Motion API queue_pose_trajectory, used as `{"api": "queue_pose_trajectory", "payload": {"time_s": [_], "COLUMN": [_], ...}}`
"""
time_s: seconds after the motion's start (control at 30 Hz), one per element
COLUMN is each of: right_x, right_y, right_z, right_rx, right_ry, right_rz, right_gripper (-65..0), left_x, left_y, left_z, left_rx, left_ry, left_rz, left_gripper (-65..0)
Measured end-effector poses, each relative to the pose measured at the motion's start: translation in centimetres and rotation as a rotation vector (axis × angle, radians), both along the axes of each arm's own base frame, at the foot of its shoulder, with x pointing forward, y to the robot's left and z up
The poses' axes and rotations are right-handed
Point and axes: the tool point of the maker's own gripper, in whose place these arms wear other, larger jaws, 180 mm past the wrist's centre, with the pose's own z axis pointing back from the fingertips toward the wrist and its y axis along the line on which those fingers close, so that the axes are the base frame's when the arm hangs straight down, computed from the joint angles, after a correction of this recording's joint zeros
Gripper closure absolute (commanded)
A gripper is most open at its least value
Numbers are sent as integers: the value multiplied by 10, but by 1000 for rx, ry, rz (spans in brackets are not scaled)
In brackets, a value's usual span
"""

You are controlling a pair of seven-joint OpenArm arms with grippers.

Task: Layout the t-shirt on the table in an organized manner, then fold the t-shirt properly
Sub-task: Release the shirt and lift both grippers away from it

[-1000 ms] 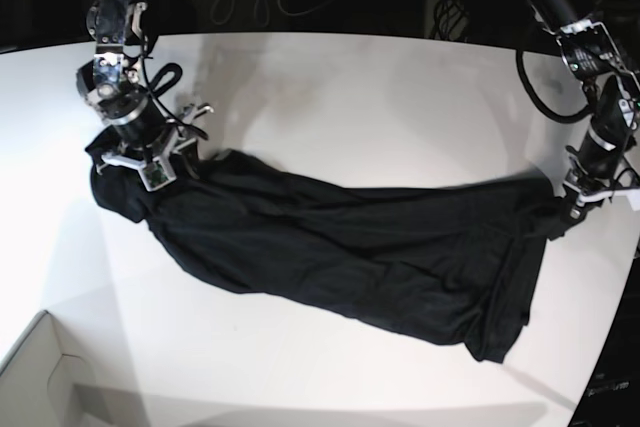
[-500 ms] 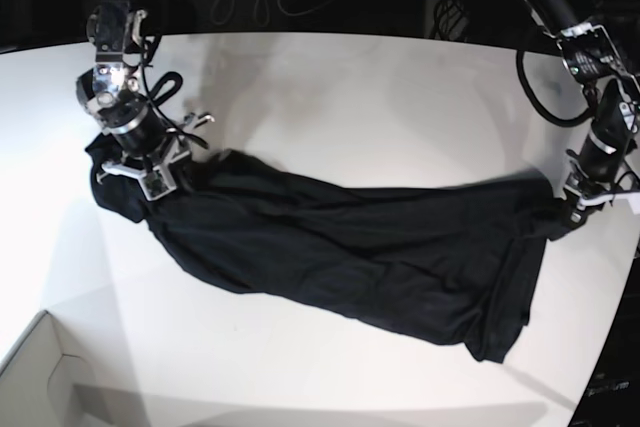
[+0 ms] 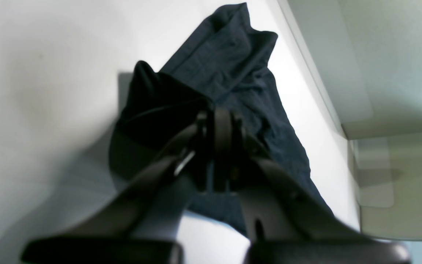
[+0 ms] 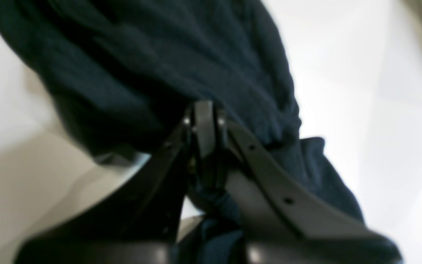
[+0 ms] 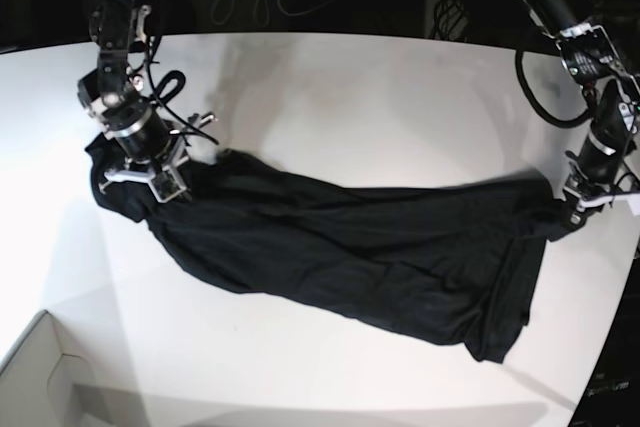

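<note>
T-shirt (image 5: 330,247) is black and lies stretched across the middle of the white desk (image 5: 360,97), running from the upper left of the base view down to the right edge, with many wrinkles and one loose flap hanging toward the lower right. It is not flat – the cloth is bunched at both ends.

My right claw (image 5: 165,179) sits on the left end of the cloth in the base view. Its jaws are pressed together, and in the right wrist view (image 4: 203,121) a fold of dark fabric is pinched between them.

My left claw (image 5: 578,209) is at the opposite end, near the curved desk edge. In the left wrist view (image 3: 216,126) its jaws are also closed tight on a bunch of the cloth, which rises a little from the surface there.

A corner of a white box (image 5: 40,367) shows at the lower left – apart from the garment.
</note>
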Motion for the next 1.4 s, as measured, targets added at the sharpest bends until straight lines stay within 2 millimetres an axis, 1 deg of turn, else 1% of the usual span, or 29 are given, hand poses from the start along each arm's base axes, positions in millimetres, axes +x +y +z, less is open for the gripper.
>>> {"api": "queue_pose_trajectory", "payload": {"time_s": [0.07, 0.17, 0.23, 0.3, 0.37, 0.47, 0.53, 0.6, 0.67, 0.73, 0.77, 0.83, 0.9, 1.03, 1.1, 1.3, 1.4], "right_x": [-6, -19, -27, -34, -42, -52, -57, -65, -71, -75, -76, -81, -88, -101, -106, -134, -145], "right_y": [1, 3, 4, 7, 9, 11, 14, 16, 12, 3, 2, 4, 7, 7, 9, 17, 17], "right_z": [7, 15, 18, 25, 28, 31, 36, 37, 38, 42, 42, 41, 41, 32, 33, 31, 25], "right_rx": [-7, -21, -29, -34, -38, -47, -39, -38, -51, -64, -68, -63, -44, -46, -31, 25, 25], "right_ry": [-17, -30, -32, -44, -47, -43, -52, -48, -41, -47, -46, -38, -28, 9, 0, -2, 28], "right_rz": [6, 14, 22, 31, 39, 44, 37, 45, 39, 18, 18, 23, 25, 26, 38, 67, 68], "right_gripper": [0, 0, 0, 0, 0, 0, 0, 0, 0, 0, 0, 0, 0, 0, 0, 0, 0], "left_x": [-1, -1, -3, -7, -13, -21, -25, -27, -28, -27, -26, -28, -32, -41, -48, -64, -71], "left_y": [-2, -3, -4, -8, -10, -9, -9, -9, -7, -9, -7, 0, 8, 7, 9, 11, 11], "left_z": [6, 23, 29, 30, 26, 20, 17, 15, 15, 21, 26, 38, 43, 36, 31, 15, 9], "left_rx": [15, 51, 66, 69, 73, 77, 77, 79, 82, 51, 38, 19, 12, 5, 11, 8, 7], "left_ry": [-8, -48, -62, -65, -51, -30, -21, -13, -12, -42, -58, -97, -113, -85, -59, -9, 14], "left_rz": [-8, -16, -17, -19, -27, -26, -25, -28, -27, -36, -39, -42, -35, -47, -53, -47, -47], "left_gripper": [-2, -2, -2, -2, -2, -2, -2, -2, -2, -2, -2, -1, -1, -1, -1, -1, -1]}}
